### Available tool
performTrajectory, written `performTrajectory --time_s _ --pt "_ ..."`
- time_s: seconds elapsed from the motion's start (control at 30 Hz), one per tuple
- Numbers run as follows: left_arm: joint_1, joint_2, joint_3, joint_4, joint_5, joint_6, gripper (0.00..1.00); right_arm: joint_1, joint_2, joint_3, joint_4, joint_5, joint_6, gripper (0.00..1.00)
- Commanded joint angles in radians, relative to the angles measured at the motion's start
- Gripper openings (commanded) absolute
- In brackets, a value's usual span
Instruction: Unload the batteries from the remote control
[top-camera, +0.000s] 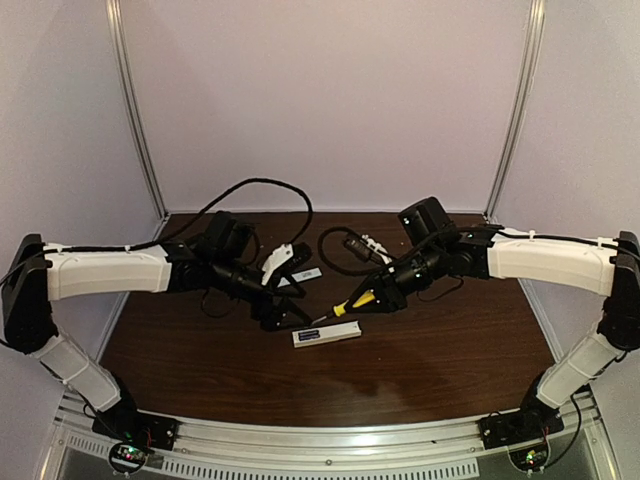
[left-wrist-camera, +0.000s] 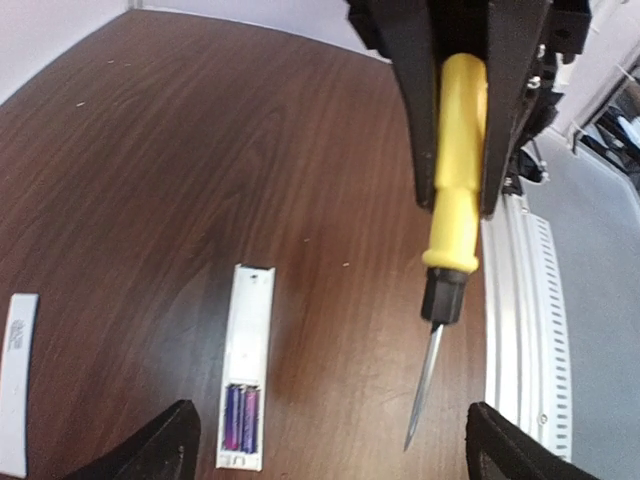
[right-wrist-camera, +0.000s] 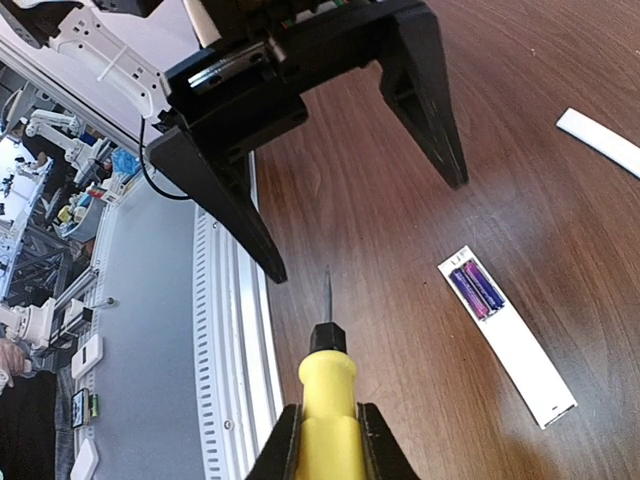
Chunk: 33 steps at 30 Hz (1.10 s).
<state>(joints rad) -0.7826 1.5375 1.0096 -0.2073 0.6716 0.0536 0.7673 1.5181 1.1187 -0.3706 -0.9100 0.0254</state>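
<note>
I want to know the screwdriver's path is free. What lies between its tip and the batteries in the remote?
Only bare wood, per the left wrist view: screwdriver tip, batteries, remote control.

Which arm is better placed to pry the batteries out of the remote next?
The right. Its pincer is shut on the yellow screwdriver, tip pointing down near the remote control, whose batteries lie exposed. The left pincer is open and empty.

No readable text, cover strip marking blurred
</note>
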Motion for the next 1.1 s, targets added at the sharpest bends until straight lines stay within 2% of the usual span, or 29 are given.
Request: performTrajectory --time_s 0.0,0.13,0.27,0.53,0.67,0.83,0.93,1.07 --pt "0.001 -0.134 -0.118 0.181 -0.357 -0.123 0.97 0.004 -0.019 -0.007 -0.004 0.110 -0.007 0.00" --pt "0.002 -0.252 -0.234 0.323 -0.546 -0.147 0.97 0.003 -0.009 0.033 -0.028 0.218 -0.008 0.00" --pt "0.003 -0.289 -0.292 0.389 -0.720 -0.175 0.97 0.000 -0.010 0.060 -0.042 0.331 -0.011 0.00" --pt "0.005 -0.309 -0.416 0.521 -0.844 -0.192 0.97 -0.014 -0.047 0.062 -0.003 0.442 0.008 0.00" --pt "0.005 -0.344 -0.492 0.590 -0.785 -0.175 0.97 -0.027 -0.048 0.056 0.035 0.418 0.035 0.00" --pt "0.003 -0.391 -0.564 0.592 -0.536 -0.118 0.91 -0.033 -0.039 0.047 0.074 0.333 0.049 0.00" --pt "0.002 -0.383 -0.624 0.641 -0.514 -0.125 0.97 -0.033 -0.038 0.036 0.103 0.292 0.060 0.00" --pt "0.002 -0.309 -0.657 0.693 -0.477 -0.118 0.97 -0.033 -0.028 0.033 0.102 0.281 0.062 0.00"
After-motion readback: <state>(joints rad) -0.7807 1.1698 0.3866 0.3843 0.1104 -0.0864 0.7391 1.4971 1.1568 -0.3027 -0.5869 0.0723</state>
